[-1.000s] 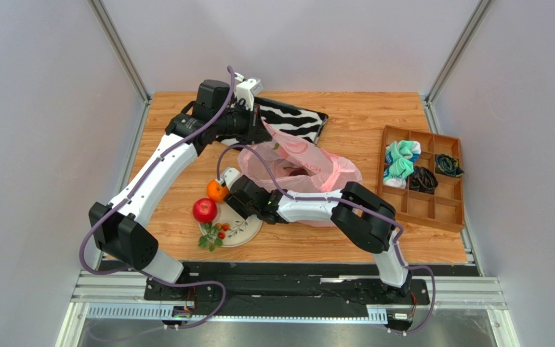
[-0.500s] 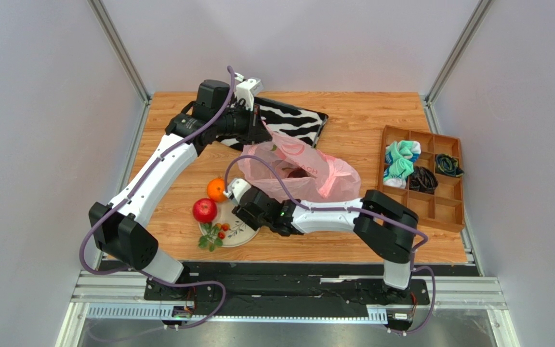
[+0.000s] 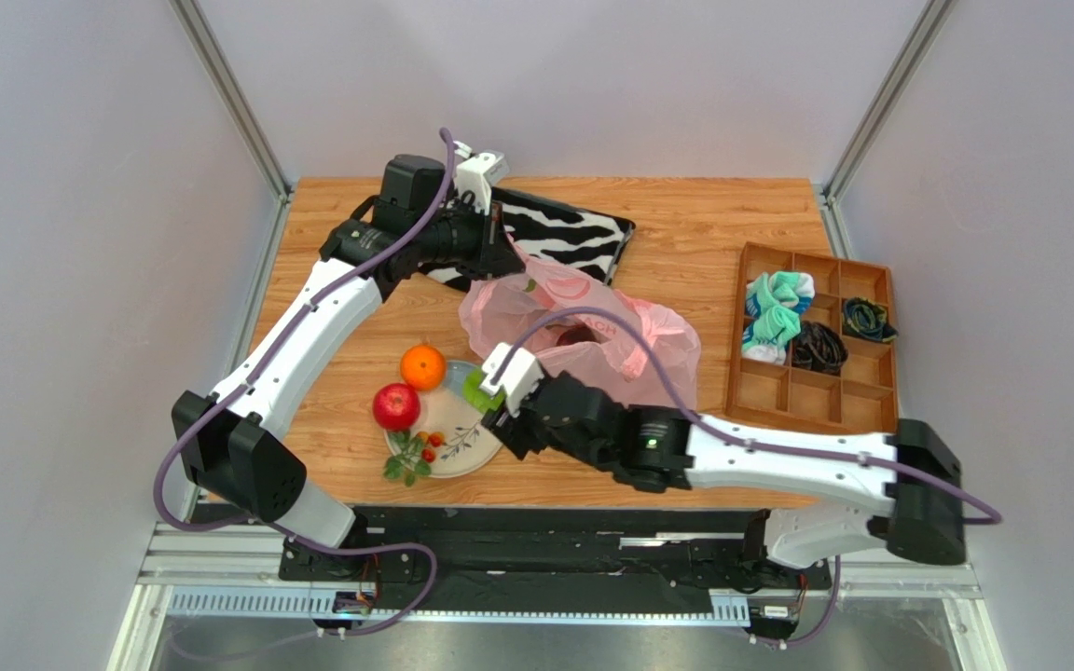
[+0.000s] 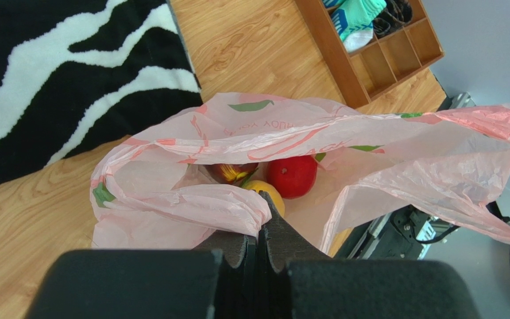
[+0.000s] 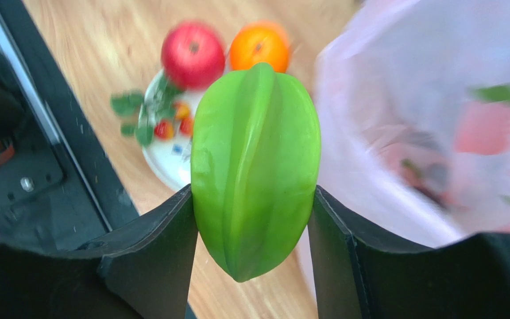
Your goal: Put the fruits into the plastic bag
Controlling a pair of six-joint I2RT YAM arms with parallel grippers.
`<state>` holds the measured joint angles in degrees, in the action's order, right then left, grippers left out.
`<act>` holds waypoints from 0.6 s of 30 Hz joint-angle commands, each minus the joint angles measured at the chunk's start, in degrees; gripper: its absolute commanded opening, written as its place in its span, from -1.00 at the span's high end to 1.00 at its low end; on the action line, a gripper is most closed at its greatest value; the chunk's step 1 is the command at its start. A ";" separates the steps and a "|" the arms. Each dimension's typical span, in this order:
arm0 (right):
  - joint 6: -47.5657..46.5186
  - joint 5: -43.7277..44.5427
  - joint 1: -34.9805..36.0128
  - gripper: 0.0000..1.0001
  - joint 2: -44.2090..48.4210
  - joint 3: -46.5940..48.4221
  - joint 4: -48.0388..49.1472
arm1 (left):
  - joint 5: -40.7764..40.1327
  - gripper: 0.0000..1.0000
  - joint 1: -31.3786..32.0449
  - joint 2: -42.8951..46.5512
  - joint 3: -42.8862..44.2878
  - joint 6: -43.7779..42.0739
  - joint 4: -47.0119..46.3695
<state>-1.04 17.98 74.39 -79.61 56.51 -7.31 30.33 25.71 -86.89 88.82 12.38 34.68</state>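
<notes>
The right fingers (image 5: 164, 246) grasp the green ridged fruit (image 5: 255, 166), its long axis running along them. From above, the plastic bag (image 3: 648, 333) lies at two o'clock, its rim clenched in the left fingers (image 4: 284, 246).

— Lighting?
— Bright, even, from overhead; soft shadows.
— Focus?
— Top and left-wrist views sharp. In the right-wrist view the green ridged fruit (image 5: 255, 169) is crisp; the plastic bag (image 5: 430, 119) and apple (image 5: 193, 54) behind are blurred.
</notes>
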 commanded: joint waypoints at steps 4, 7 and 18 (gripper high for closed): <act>-4.76 6.37 -5.74 0.30 21.86 0.71 -5.34 | -2.02 1.00 -0.40 1.99 0.39 -1.83 0.48; -4.94 8.21 -8.63 0.30 24.94 0.53 -5.52 | -2.73 1.00 -0.40 1.99 0.39 -2.19 0.83; -3.27 2.07 -16.73 0.30 16.78 13.35 -19.49 | -2.11 1.00 -0.40 1.81 0.57 -2.10 1.10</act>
<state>-4.34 23.66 57.65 -60.95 64.20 -21.23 27.97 25.67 -86.89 88.82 11.33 35.62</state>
